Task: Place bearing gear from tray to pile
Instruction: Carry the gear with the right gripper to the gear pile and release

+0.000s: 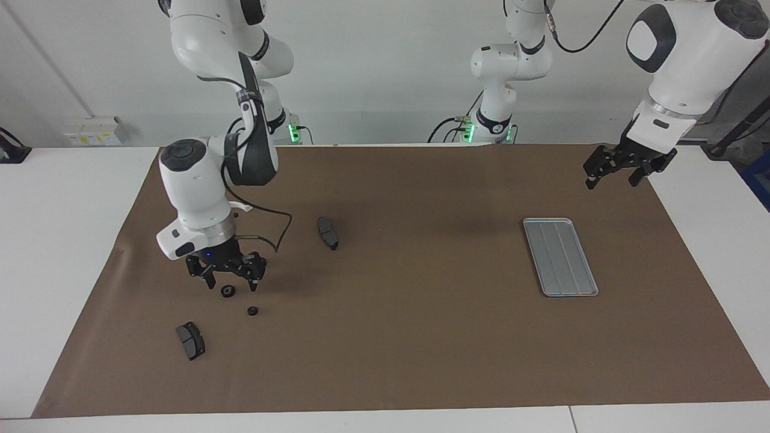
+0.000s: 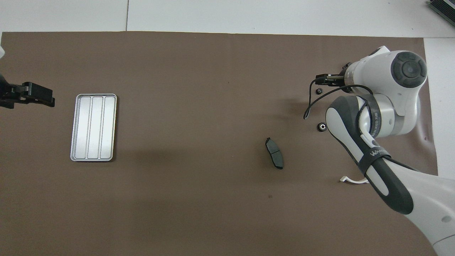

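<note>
The mat point(image 1: 421, 337) covers most of the table and leaves white margins at both ends; the right arm point(image 1: 198, 180) is the biggest thing over it, bent down at its own end above the pile; the left arm point(image 1: 680, 66) waits over the mat's corner at the other end, its left gripper point(image 1: 619, 175) with fingers spread and nothing in them, nearer the robots than the tray point(image 1: 560, 257). The tray looks bare, so I judge the transfer made and the step in hand to be the retreat; the right gripper point(image 1: 230, 282) hangs well above the mat with fingers spread, gripping nothing. Two small dark rings lie under and beside it: one ring point(image 1: 228, 291) between the fingertips in the facing view, the second ring point(image 1: 252, 311) a little farther from the robots; which is the bearing gear I cannot tell, but both sit in the pile, well apart from the tray. To finish well, keep the fingertips clear above the rings while swinging; a low pass could flick a ring and roll it. One pad point(image 1: 190, 341) lies farther out toward the mat's edge, another pad point(image 1: 328, 233) toward the middle, and a white bracket point(image 2: 350, 180) peeks from under the arm in the overhead view; the broad bare middle of the mat gives ample room; the arm's loose cable point(image 1: 271, 231) hangs near the second pad, so the swing should keep high.
</note>
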You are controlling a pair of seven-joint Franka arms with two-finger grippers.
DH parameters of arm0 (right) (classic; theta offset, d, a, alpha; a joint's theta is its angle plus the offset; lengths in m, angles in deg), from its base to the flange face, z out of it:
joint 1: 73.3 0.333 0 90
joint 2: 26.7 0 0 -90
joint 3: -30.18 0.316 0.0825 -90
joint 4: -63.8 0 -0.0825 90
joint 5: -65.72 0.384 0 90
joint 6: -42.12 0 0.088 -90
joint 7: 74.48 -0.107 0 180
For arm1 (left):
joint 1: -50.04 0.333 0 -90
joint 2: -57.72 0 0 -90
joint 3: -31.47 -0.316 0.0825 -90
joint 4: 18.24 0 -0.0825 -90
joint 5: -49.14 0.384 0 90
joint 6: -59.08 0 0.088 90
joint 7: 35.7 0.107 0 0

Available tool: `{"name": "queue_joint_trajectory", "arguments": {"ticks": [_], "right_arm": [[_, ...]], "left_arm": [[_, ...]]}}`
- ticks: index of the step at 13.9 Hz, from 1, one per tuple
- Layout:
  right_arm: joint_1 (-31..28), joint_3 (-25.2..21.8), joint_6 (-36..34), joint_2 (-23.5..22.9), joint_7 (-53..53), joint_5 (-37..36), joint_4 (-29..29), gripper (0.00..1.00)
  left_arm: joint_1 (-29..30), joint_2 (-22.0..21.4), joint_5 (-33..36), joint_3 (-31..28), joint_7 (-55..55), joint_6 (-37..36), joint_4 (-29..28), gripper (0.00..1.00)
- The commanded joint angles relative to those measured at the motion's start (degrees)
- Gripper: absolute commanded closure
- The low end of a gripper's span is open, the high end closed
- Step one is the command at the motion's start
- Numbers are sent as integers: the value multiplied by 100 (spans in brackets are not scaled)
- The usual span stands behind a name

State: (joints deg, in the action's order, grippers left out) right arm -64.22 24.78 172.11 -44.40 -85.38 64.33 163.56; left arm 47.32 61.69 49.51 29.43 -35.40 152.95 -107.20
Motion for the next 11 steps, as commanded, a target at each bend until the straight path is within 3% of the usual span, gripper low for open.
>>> {"name": "queue_joint_trajectory", "arguments": {"ticks": [1,6,11], "right_arm": [[-73,-22,-823,441,167,-19,-203,0],[-205,-101,-2273,1478,659,25,-194,0],[-354,-110,-3495,1937,853,25,-473,0]], "left_arm": [[-9,-169,-45,-24,-56,96,-219,0],[-9,-168,-45,-24,-48,96,-219,0],[-9,-160,-45,-24,-48,96,-219,0]]}}
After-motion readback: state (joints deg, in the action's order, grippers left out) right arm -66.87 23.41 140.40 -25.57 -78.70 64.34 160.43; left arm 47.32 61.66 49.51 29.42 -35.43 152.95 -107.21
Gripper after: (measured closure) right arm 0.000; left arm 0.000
